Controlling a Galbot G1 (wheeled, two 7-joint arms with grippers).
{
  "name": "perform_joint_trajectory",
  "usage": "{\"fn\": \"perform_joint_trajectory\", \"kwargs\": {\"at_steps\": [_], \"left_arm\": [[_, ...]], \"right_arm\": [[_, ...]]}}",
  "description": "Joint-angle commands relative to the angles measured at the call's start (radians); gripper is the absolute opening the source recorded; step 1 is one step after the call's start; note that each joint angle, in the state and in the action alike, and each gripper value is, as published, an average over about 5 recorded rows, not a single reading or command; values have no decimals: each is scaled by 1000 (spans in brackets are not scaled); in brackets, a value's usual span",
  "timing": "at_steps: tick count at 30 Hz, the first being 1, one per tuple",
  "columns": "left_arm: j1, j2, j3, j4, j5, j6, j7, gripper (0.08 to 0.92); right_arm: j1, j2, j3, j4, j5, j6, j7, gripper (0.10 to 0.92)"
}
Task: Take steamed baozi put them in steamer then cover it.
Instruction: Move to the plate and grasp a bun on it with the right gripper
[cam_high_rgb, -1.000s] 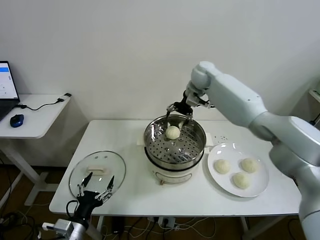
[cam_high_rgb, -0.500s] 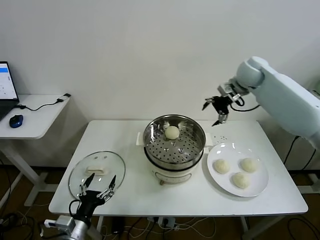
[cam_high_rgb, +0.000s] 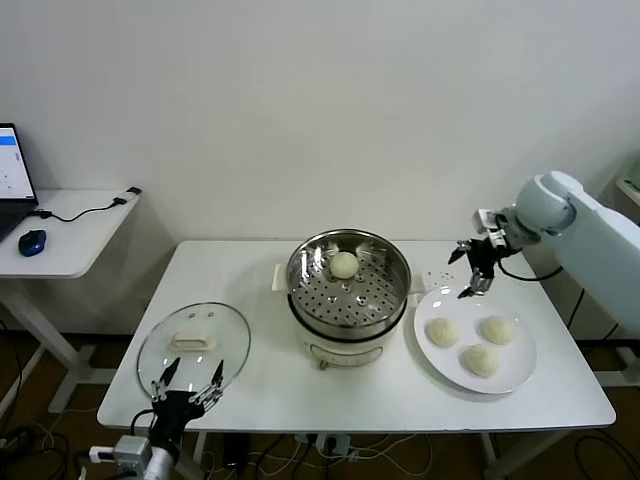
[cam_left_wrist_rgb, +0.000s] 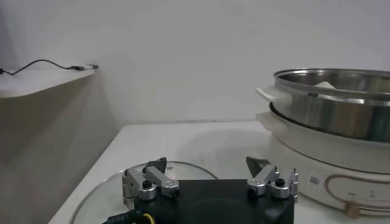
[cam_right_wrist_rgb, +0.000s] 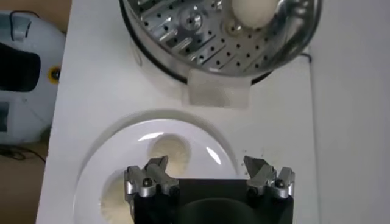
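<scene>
Your right gripper (cam_high_rgb: 477, 268) hangs with its jaws spread wide and nothing in them, above the far edge of the flat white plate (cam_high_rgb: 520, 375), where three small, round, cream-white steamed buns (cam_high_rgb: 443, 332) wait; a fourth bun (cam_high_rgb: 345, 264) already sits on the perforated floor of the shiny round stainless-steel steamer basket (cam_high_rgb: 385, 310), toward its back wall. Expect these buns to be light, soft and easily dented, with a smooth skin that may stick or slip, so take each one across its widest part, from above, and close only until it holds. The nearest bun lies just below and inward of your gripper. The three are close together, so watch that an open finger does not shove a neighbour as you come down. The steamer's raised rim stands between plate and basket, so you will need to lift over it. Your left gripper (cam_high_rgb: 186, 383) waits, also open and empty, low at the near table edge by the round clear glass lid (cam_high_rgb: 160, 345) with its white flat handle, well apart from the steamer.
</scene>
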Motion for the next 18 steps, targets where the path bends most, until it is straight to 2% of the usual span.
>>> {"fn": "perform_joint_trajectory", "kwargs": {"at_steps": [1, 4, 18], "left_arm": [[32, -4, 0, -33, -15, 14, -27, 823], [29, -10, -12, -14, -5, 6, -37, 823], [17, -11, -9, 5, -2, 7, -33, 823]], "right_arm": [[-166, 93, 83, -88, -119, -2, 53, 823], [-189, 174, 98, -169, -153, 10, 44, 823], [-228, 208, 106, -197, -227, 13, 65, 823]]}}
